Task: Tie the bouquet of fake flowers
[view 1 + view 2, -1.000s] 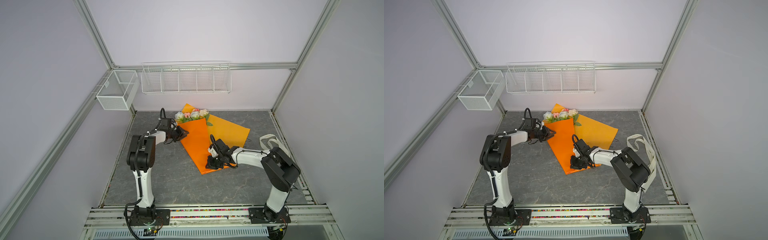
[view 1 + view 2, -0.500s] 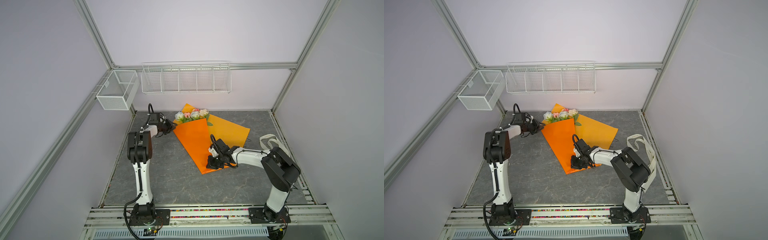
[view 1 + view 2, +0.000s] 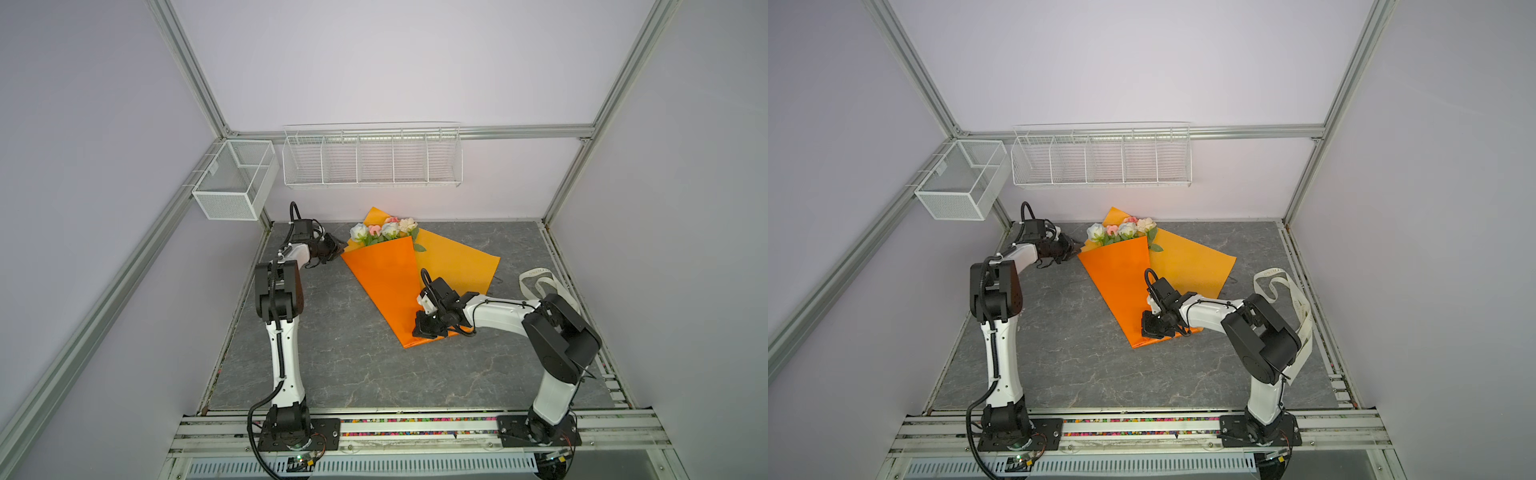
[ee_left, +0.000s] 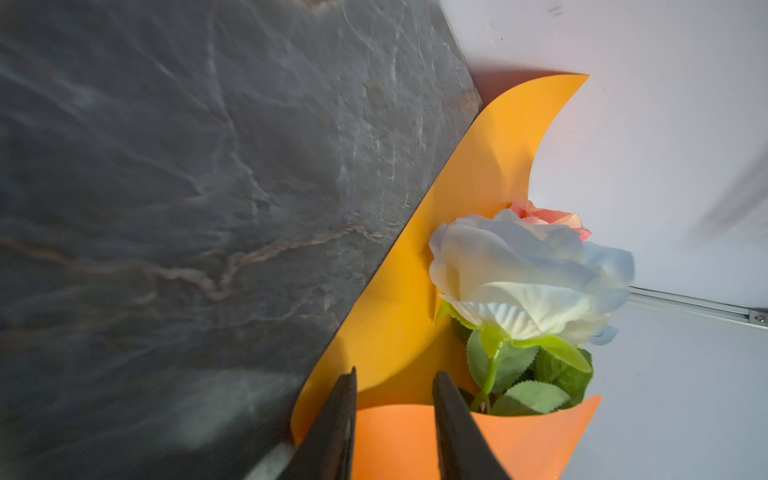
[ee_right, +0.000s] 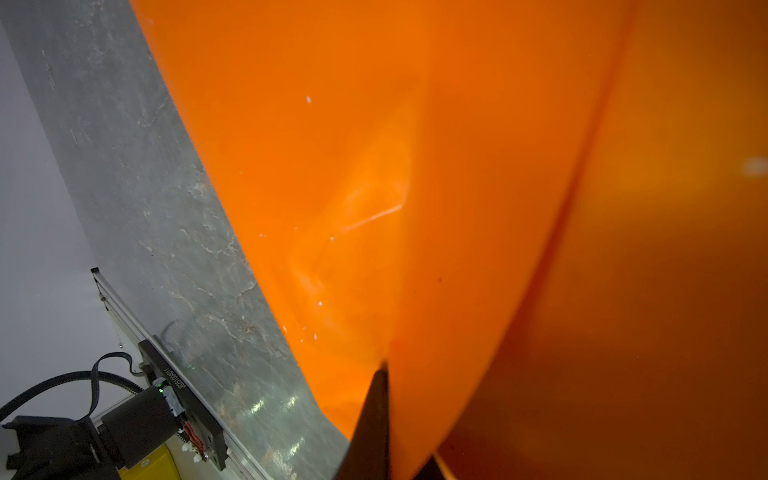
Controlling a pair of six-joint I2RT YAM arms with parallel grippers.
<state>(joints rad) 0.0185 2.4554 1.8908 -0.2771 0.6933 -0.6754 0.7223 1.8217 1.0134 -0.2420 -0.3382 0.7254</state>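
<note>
The orange paper sheet (image 3: 386, 282) lies folded like a cone, with the bouquet of fake flowers (image 3: 384, 230) tucked inside, roses poking from its wide end. The right gripper (image 3: 417, 332) is clenched on the sheet's narrow end. The left gripper (image 3: 341, 248), jaws parted, sits at the sheet's wide-end corner.

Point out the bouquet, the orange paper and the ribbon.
bouquet of fake flowers (image 3: 390, 229): in a top view, on a pale rose head.
orange paper sheet (image 3: 384, 282): in a top view, on the folded-over flap.
ribbon (image 3: 1271, 273): in a top view, on the loop's far band.
</note>
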